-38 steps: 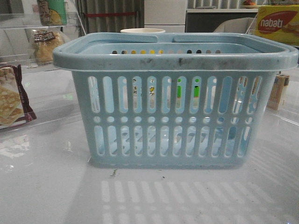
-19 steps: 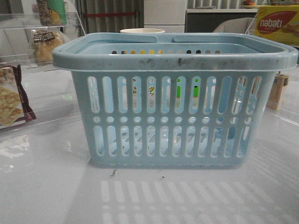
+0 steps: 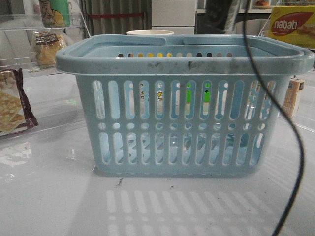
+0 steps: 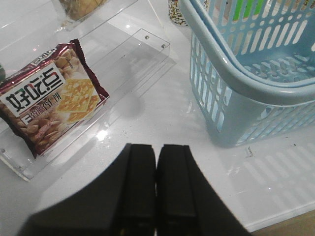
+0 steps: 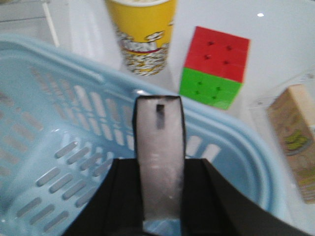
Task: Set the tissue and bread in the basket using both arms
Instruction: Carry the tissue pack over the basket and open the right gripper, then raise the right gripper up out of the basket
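Two grippers in view, left gripper (image 4: 156, 189) pressed together over bare table (image 4: 147, 123), right gripper (image 5: 160, 167) pinching tissue (image 5: 158, 157) above basket (image 3: 184, 61), bread (image 3: 47, 46) behind on left shelf.

**Basket** (image 3: 183, 63): a light blue plastic basket with slotted sides, a row of round holes and a scuffed rim, standing upright on the white table.

**Bread** (image 3: 47, 46): golden-brown buns in a clear bag with a dark label, lying on a clear shelf well behind the basket's left corner.

**Tissue** (image 5: 158, 142): a small flat, dark-edged pack, being gripped by the right gripper (image 5: 158, 196) over the basket's inside, near its rim.
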`<state>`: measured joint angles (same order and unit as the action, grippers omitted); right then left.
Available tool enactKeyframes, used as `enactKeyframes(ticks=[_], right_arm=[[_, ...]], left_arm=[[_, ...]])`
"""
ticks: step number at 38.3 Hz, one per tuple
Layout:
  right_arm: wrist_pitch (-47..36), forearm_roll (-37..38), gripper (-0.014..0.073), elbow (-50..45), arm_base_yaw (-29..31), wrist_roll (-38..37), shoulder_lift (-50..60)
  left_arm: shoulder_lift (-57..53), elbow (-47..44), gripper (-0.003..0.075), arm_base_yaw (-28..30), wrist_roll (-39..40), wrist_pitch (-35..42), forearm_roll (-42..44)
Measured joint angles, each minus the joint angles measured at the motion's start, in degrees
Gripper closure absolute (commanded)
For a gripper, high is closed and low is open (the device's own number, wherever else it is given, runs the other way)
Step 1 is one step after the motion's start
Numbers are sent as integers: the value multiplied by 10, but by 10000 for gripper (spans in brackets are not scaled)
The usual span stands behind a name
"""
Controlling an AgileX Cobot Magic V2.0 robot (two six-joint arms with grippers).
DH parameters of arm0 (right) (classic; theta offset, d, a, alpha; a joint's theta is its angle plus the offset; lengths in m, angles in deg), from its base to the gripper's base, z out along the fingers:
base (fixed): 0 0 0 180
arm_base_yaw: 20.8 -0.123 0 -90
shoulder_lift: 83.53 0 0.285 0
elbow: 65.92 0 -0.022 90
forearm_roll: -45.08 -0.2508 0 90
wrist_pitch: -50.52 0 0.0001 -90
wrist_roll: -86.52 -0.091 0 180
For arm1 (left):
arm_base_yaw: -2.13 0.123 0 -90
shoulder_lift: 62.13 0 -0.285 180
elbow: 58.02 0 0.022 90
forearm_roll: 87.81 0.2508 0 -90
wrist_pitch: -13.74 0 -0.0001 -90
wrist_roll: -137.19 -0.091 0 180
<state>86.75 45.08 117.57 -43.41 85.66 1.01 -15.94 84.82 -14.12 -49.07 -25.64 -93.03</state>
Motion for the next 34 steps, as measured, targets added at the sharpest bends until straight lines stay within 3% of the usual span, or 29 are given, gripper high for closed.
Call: enactKeyframes(ticks=[3, 7, 9, 21, 34], right_arm=[[0, -3, 328, 0, -35, 0, -28], [0, -4, 118, 0, -52, 0, -59], [2, -4, 63, 0, -52, 0, -67], [30, -4, 65, -9, -52, 1, -5], [30, 23, 65, -161, -52, 13, 201]], left_arm=[[0, 0, 612, 0, 0, 0, 0], [0, 0, 612, 0, 0, 0, 0], [0, 0, 612, 0, 0, 0, 0], [0, 0, 612, 0, 0, 0, 0], [0, 0, 612, 0, 0, 0, 0]])
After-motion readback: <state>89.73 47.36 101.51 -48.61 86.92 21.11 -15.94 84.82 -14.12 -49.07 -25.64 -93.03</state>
